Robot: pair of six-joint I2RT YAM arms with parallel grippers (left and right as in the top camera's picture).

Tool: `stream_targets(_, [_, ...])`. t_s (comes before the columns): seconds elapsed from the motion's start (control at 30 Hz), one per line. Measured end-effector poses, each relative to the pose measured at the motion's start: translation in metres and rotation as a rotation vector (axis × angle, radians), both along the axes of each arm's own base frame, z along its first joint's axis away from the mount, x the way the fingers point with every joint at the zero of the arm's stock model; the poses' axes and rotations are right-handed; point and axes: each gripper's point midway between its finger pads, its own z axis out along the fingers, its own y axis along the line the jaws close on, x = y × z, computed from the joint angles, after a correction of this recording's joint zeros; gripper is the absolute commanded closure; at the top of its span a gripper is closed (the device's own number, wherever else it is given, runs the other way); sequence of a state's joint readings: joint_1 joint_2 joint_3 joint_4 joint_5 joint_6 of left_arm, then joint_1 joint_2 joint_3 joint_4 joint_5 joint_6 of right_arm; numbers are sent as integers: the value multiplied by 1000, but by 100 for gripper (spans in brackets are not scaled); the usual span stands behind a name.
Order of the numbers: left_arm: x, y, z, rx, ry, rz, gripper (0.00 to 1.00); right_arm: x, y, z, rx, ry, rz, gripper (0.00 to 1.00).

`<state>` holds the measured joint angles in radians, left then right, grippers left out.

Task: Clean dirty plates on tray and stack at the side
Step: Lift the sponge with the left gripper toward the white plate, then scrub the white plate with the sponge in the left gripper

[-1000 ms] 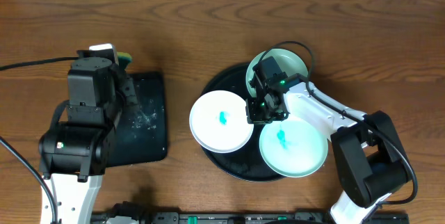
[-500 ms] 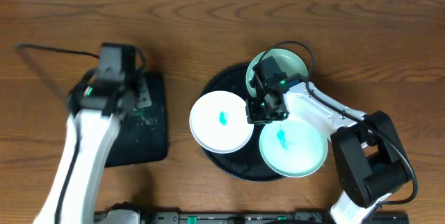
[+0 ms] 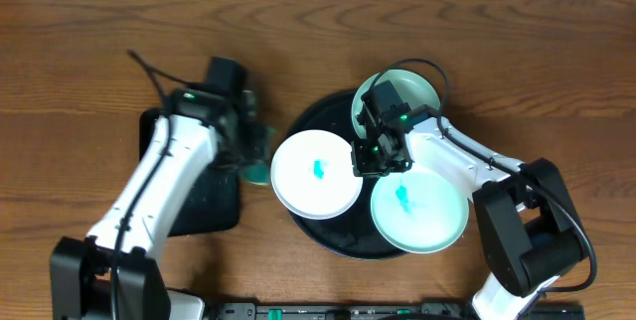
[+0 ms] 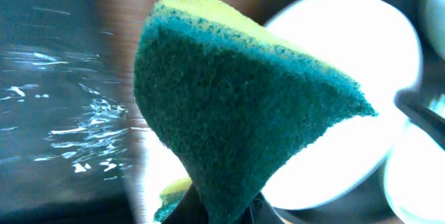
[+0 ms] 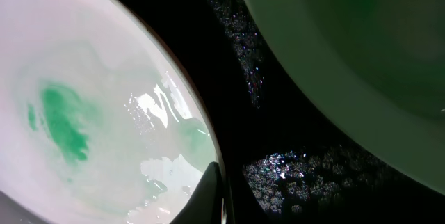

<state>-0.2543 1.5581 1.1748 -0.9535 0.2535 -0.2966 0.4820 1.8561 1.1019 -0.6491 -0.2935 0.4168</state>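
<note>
Left fingers [image 3: 248,146] clamped on green-yellow sponge [image 4: 236,113], held just beside left rim of white plate [image 3: 316,173]. Three plates on round black tray [image 3: 323,113]: white plate left, mint plate [image 3: 419,211] front right, third plate [image 3: 415,89] at back. Teal smears on first two. Right fingers [image 3: 378,159] low between plates, one tip at white plate's rim; gripper shut. Small rectangular tray [image 3: 204,201] on bench [image 3: 537,52], left.

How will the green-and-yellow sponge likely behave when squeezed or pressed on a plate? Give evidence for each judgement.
Probably soft: the sponge narrows to a wedge where the left gripper pinches its lower end. Likely light for its size, since that small pinch holds it up. Its coarse green face looks grippy, not slippery.
</note>
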Motion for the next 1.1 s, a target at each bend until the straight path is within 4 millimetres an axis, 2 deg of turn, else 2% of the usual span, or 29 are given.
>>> stream_targets(0.07, [-9, -35, 5, -71, 2, -70, 93, 0, 0, 0, 0, 0, 0, 99])
stream_targets(0.17, [-18, -70, 7, -128, -1, -125, 93, 0, 0, 0, 0, 0, 0, 99])
stream_targets(0.3, [-22, -100, -3, -162, 26, -129, 93, 0, 0, 0, 0, 0, 0, 99])
stream_targets(0.4, [-23, -99, -23, -122, 91, -75, 93, 0, 0, 0, 0, 0, 0, 99])
stream_targets(0.53, [-27, -81, -65, -10, 217, 25, 93, 0, 0, 0, 0, 0, 0, 99])
stream_targets(0.6, [-30, -76, -79, 19, 271, 60, 93, 0, 0, 0, 1, 1, 0, 99])
stream_targets(0.9, [-29, -88, -83, -29, 339, 84, 93, 1, -1, 0, -3, -2, -1, 99])
stream_targets(1.1, [-25, -125, -83, -181, 323, 11, 93, 1, -2, 0, -10, -6, -2, 99])
